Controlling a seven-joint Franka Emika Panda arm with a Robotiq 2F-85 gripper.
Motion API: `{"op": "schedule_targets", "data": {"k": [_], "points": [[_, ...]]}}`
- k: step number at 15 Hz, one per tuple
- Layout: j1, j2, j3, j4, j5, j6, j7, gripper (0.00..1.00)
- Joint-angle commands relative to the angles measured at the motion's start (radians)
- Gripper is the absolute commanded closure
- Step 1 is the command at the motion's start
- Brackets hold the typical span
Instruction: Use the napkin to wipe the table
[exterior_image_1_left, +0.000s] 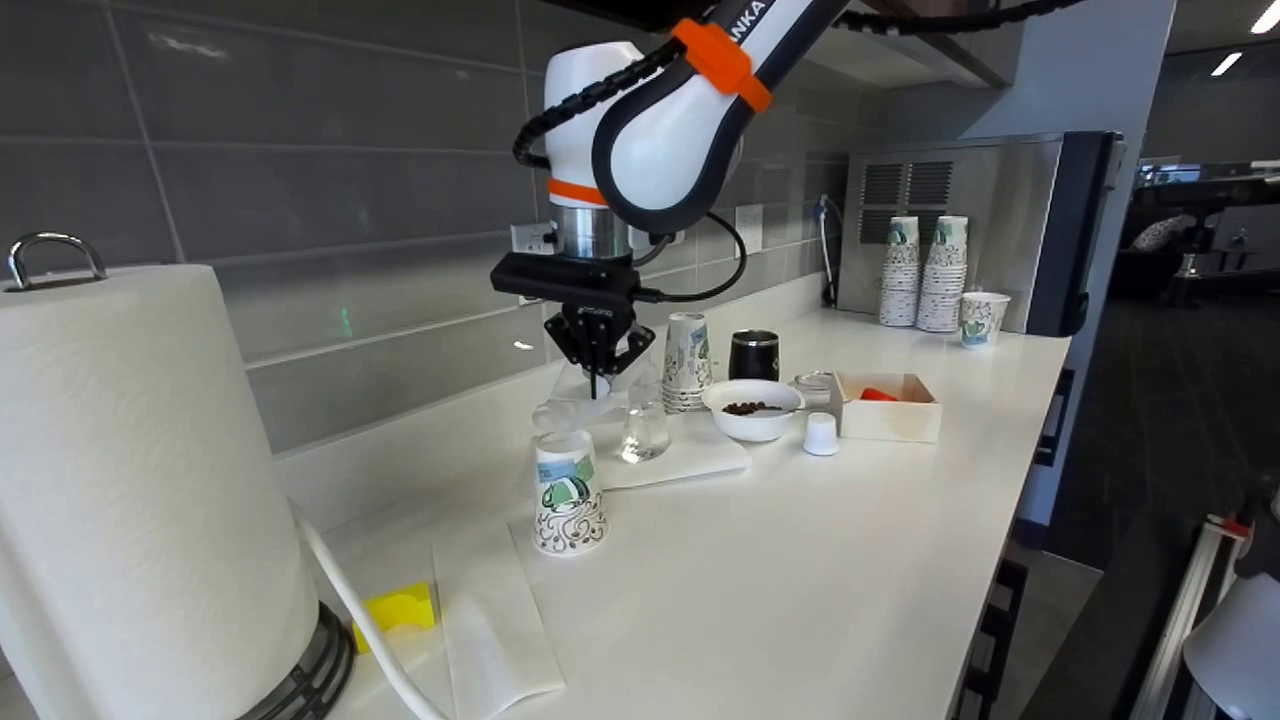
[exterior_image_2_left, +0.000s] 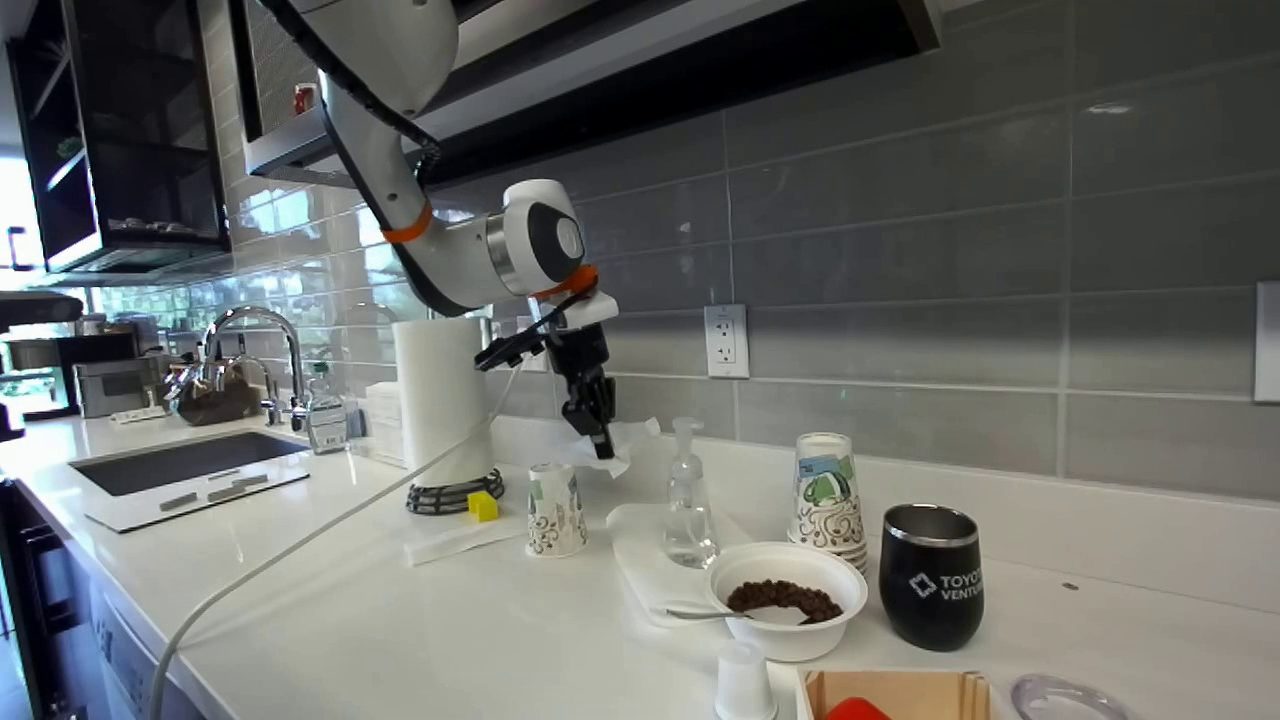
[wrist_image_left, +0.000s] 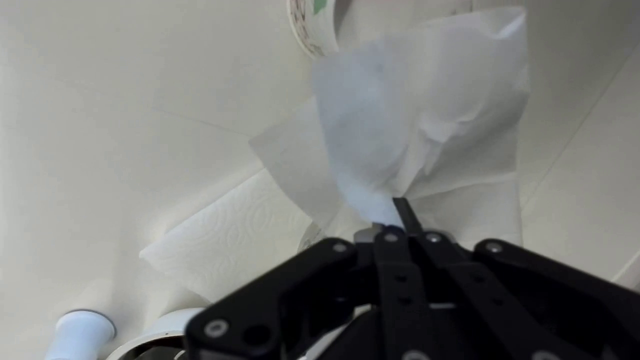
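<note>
Wrist view: the white table (wrist_image_left: 100, 150) fills the left of the frame; the gripper (wrist_image_left: 398, 219), lower right of centre and closed to a sliver, pinches the napkin (wrist_image_left: 450, 115), which fans toward the upper right, its long axis lost in creases. Both exterior views show it above the table, so lowering likely comes next.

Outward from my claw (exterior_image_2_left: 603, 448), away from the wall (exterior_image_2_left: 900, 330), I have bare counter (exterior_image_1_left: 790, 580); an upturned cup (exterior_image_2_left: 556, 510) and pump bottle (exterior_image_2_left: 689, 510) obstruct either side.
</note>
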Motion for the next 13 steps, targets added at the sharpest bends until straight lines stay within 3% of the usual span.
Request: {"op": "schedule_targets", "data": {"k": [1,2,4,12,13], "points": [[0.021,0.017,-0.029,0.023,-0.063,-0.046,0.112,1.0],[0.021,0.018,-0.031,0.022,-0.069,-0.052,0.129,0.74],[0.019,0.021,-0.029,0.022,-0.072,-0.058,0.144,0.66],[0.022,0.009,-0.019,0.014,-0.068,-0.061,0.143,0.05],[0.025,0.008,-0.02,0.013,-0.073,-0.065,0.147,0.01]]}}
